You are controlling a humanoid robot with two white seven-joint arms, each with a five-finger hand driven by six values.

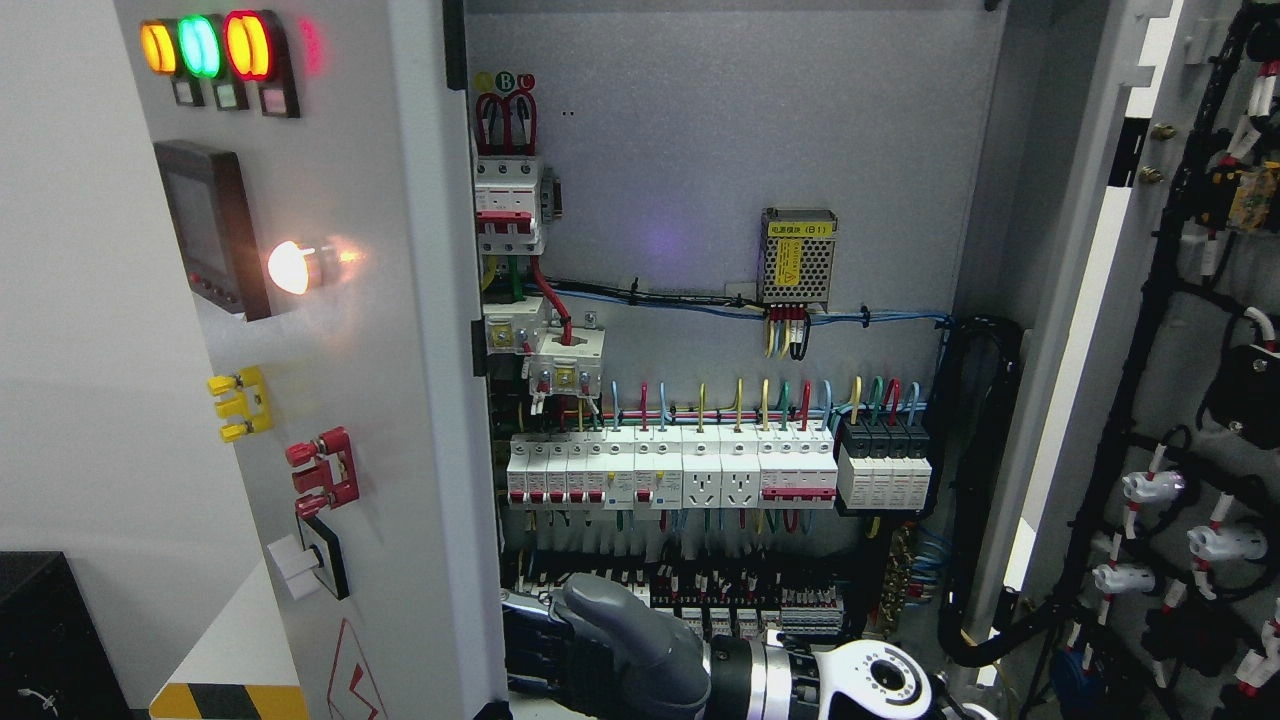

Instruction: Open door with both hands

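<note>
**Operator:** Head view: where are the doors?

**Spotter:** You have both of them swung open. The left door stands at the picture's left with its outer face turned towards you. The right door is at the far right, and you see its inner side, strung with black wiring and white connectors. Between them the cabinet shows its grey back panel.

**Operator:** And the robot hand?

**Spotter:** Your right robot hand is at the bottom edge, near the middle, its arm coming in from the lower right. It sits low in the cabinet opening, just beside the free edge of the left door, with its grey thumb facing you. You cannot tell from here whether it is open, closed, or gripping that edge; the door hides the far end of it. Your left arm does not show.

**Operator:** What's on the left door?

**Spotter:** At the top you see three lamps, orange, green and red, all lit. Below them is a dark meter with a glowing white lamp just beside it. Lower still are yellow terminals, red terminals and a switch.

**Operator:** Inside?

**Spotter:** A row of breakers runs across the middle, coloured wires rising from it. A power supply is mounted above, to the right.
</note>
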